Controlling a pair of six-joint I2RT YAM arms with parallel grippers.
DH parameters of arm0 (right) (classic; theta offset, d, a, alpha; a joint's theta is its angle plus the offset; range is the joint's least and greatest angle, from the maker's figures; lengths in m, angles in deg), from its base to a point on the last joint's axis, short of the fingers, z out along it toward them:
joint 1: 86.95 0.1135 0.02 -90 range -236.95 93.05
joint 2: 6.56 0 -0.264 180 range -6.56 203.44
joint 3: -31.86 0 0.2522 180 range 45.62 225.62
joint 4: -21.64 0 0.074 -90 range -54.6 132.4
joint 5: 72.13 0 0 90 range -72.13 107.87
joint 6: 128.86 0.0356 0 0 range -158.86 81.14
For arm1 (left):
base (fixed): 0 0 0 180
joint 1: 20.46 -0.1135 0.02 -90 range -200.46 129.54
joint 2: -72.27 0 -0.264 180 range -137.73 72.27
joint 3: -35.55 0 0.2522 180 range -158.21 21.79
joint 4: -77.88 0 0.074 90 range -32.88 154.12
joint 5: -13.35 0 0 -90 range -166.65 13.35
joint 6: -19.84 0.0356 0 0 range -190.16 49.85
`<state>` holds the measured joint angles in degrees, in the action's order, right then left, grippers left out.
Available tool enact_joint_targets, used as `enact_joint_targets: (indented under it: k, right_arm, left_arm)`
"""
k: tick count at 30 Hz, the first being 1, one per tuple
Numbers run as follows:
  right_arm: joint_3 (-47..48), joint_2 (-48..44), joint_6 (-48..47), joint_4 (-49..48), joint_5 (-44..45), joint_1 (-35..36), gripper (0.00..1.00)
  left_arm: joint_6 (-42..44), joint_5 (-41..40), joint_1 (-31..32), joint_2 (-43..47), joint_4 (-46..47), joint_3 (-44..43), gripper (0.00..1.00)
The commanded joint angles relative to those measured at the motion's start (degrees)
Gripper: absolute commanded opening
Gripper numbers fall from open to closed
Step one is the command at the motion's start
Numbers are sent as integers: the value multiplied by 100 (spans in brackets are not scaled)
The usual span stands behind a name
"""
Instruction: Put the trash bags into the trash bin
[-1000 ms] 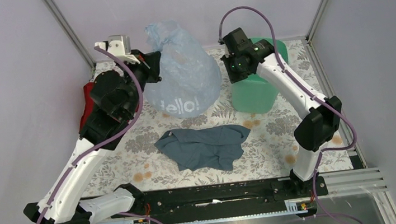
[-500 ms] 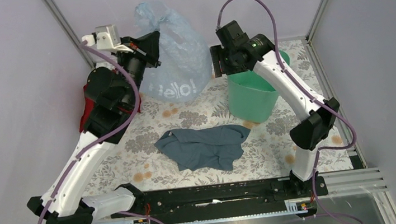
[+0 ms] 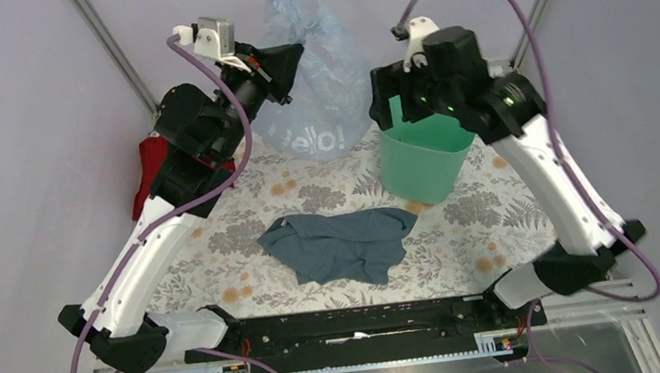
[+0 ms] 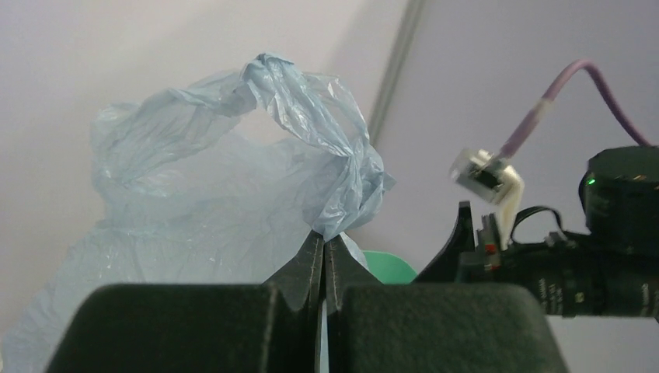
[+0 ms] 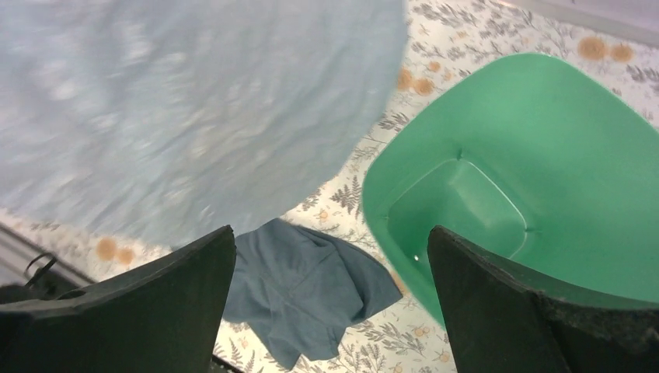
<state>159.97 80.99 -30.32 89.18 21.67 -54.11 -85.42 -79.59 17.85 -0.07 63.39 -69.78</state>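
The trash bag (image 3: 320,94), thin pale-blue film with white lettering, hangs in the air at the back of the table. My left gripper (image 3: 291,57) is shut on its bunched top (image 4: 342,186), the closed fingertips (image 4: 323,239) pinching the film. The mint-green trash bin (image 3: 422,162) stands upright and empty to the right of the bag, its inside bare (image 5: 544,155). My right gripper (image 3: 387,105) hovers open above the bin's left rim, with nothing between its fingers (image 5: 330,233). The bag (image 5: 179,101) fills the upper left of the right wrist view.
A grey-blue cloth (image 3: 338,245) lies crumpled on the floral table cover in front of the bag and bin, also seen below the right gripper as the same cloth (image 5: 303,287). A red cloth (image 3: 148,170) lies at the left edge behind the left arm. Walls close the back and sides.
My left gripper has lifted the bag higher and to the right, toward the bin. My right gripper has opened wide, come off the bin's rim and risen above it.
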Motion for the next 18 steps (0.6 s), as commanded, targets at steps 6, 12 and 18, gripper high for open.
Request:
enact_joint_targets:
  k: [6,12,18]
  right_arm:
    - [-1730,-2720,-251,-1989,-2249,-3,100]
    - [-1816,-2871,324,-2731,-3120,-3,100]
    - [-1230,-2550,0,-2883,-3033,-5,100]
  left_arm:
    - [-565,2896,-2,237,93,-494,0]
    - [-1173,4177,1,160,293,-446,0]
    - [-1409,4606,-5,-63,86,-583,0]
